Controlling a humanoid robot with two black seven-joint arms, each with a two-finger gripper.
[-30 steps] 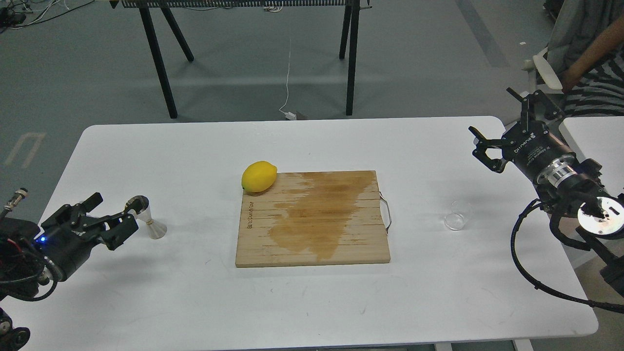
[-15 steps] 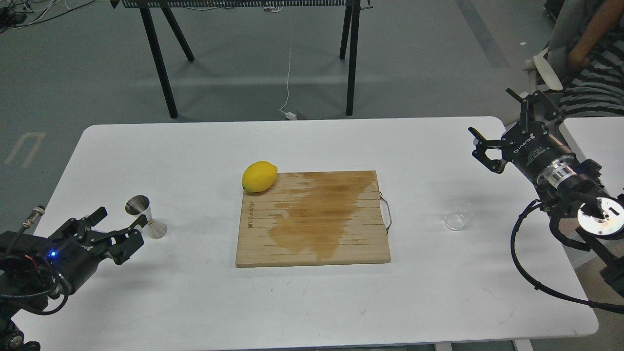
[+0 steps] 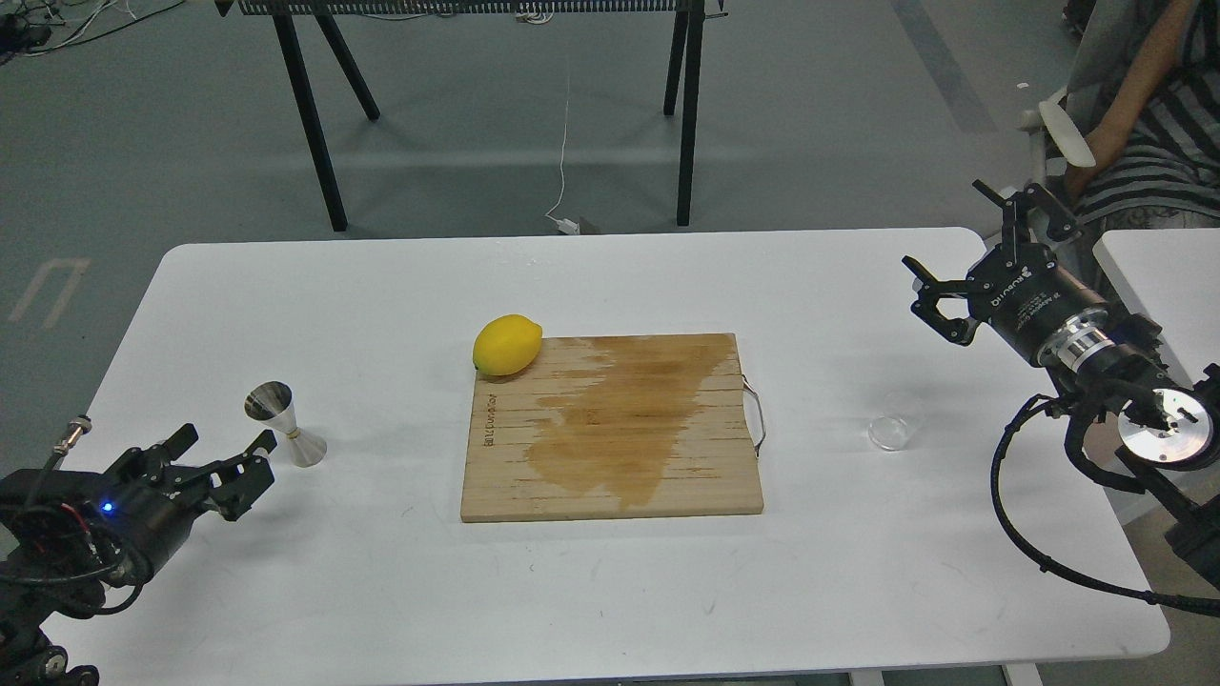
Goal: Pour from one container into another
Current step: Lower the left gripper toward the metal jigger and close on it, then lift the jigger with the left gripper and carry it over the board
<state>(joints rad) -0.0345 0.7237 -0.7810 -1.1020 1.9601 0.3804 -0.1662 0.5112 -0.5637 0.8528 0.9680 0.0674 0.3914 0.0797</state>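
Observation:
The small clear glass cup (image 3: 896, 421) stands upright on the white table (image 3: 610, 591), right of the cutting board. The shiny steel jigger (image 3: 284, 434) stands upright at the left side of the table. My left gripper (image 3: 221, 455) hovers low just left and in front of the jigger, open, holding nothing and apart from it. My right gripper (image 3: 955, 250) is raised near the table's far right corner, open and empty, well behind the glass cup.
A wooden cutting board (image 3: 610, 429) with a dark wet stain lies mid-table, a yellow lemon (image 3: 506, 345) on its far left corner. A person in a striped shirt (image 3: 1158, 133) sits beyond the right edge. Black trestle legs (image 3: 315, 114) stand behind the table.
My left gripper has moved a little downward near the jigger, leaving it standing. My right gripper shifted slightly left and down.

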